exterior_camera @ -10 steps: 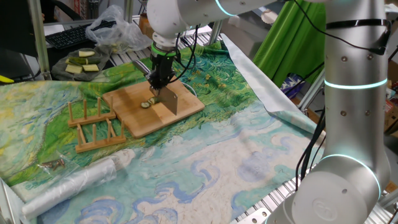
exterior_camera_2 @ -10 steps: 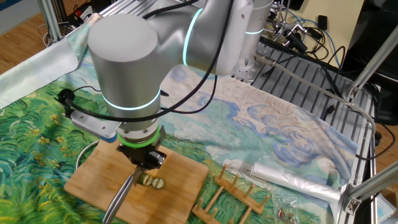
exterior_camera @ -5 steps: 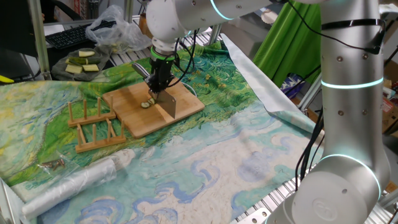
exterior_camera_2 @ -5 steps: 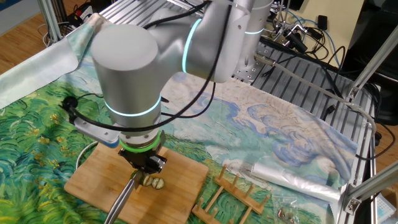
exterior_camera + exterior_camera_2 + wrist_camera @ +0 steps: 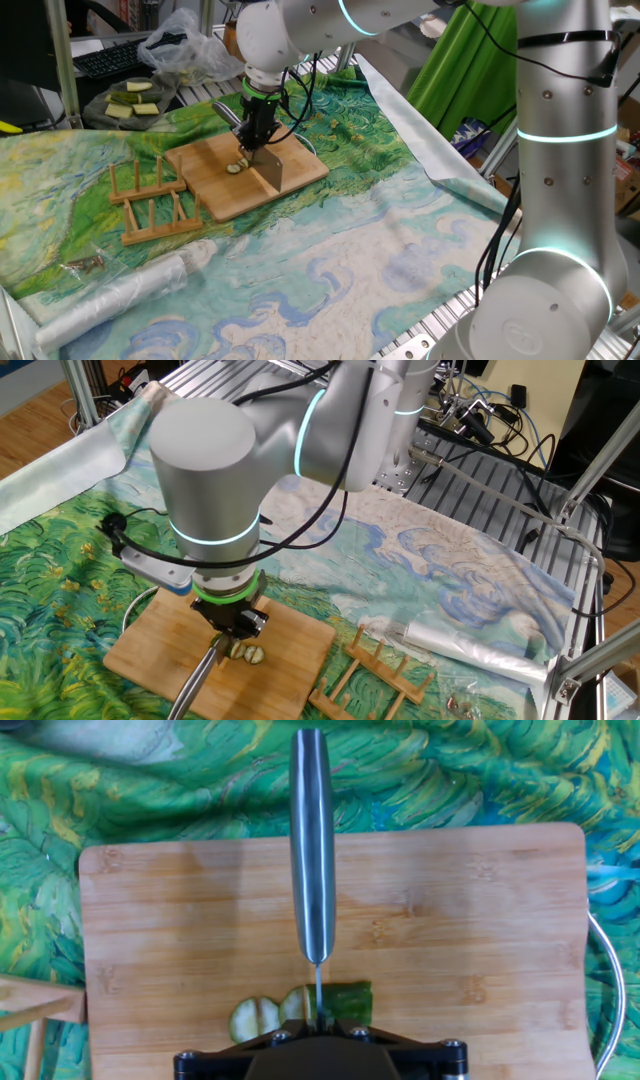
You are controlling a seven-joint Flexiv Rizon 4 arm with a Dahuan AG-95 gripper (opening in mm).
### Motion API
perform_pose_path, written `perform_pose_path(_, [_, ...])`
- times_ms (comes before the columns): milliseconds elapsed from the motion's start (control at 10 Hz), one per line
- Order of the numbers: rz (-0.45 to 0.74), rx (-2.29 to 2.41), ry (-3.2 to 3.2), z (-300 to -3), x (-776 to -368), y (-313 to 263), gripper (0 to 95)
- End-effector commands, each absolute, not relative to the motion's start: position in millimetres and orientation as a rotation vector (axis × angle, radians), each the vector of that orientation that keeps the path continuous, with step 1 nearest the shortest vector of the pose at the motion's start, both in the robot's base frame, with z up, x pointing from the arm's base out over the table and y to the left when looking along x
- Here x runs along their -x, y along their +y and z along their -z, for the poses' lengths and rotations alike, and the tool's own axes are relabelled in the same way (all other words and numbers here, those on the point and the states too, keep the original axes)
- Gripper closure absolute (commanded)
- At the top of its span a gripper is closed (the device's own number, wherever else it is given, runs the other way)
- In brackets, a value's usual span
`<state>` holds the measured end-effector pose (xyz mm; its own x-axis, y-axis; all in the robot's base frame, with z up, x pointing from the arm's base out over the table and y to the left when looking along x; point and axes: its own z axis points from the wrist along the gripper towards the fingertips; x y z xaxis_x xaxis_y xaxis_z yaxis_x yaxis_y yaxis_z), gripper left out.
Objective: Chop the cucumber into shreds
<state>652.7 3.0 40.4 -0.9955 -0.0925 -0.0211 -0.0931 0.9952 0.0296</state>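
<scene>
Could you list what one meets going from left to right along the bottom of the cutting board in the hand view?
Wooden rack corner → cut cucumber slice → knife blade → dark green cucumber piece → bare cutting board → metal rim.

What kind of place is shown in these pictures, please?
Probably a robotics lab, not a kitchen: the cutting board lies on a painted cloth over an aluminium-frame table, with cables and a keyboard nearby.

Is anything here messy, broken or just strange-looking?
Nothing looks spilled or broken. The gripper holds a knife down on the cucumber, with cut slices beside it on the cutting board. The untidy things are the crumpled plastic wrap lying on the tablecloth, and the tangled cables and plastic bags beyond it.
</scene>
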Motion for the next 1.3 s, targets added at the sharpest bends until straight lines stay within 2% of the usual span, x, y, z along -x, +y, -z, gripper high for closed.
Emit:
perform_pose_path(100, [-0.049,0.139,3.112,-26.5,-653.4,4.1,95.0])
perform_pose_path(300, [-0.044,0.138,3.114,-30.2,-653.8,4.2,95.0])
perform_pose_path(600, [-0.025,0.14,3.143,-53.7,-654.0,3.7,95.0])
perform_pose_path(800, [-0.026,0.137,3.142,-54.2,-654.1,3.3,95.0])
perform_pose_path(1000, [-0.033,0.138,3.134,-44.4,-653.8,3.7,95.0])
perform_pose_path(1200, [-0.043,0.129,3.095,-19.5,-653.2,3.4,95.0])
perform_pose_path(1300, [-0.055,0.127,3.106,-19.2,-653.2,3.6,95.0])
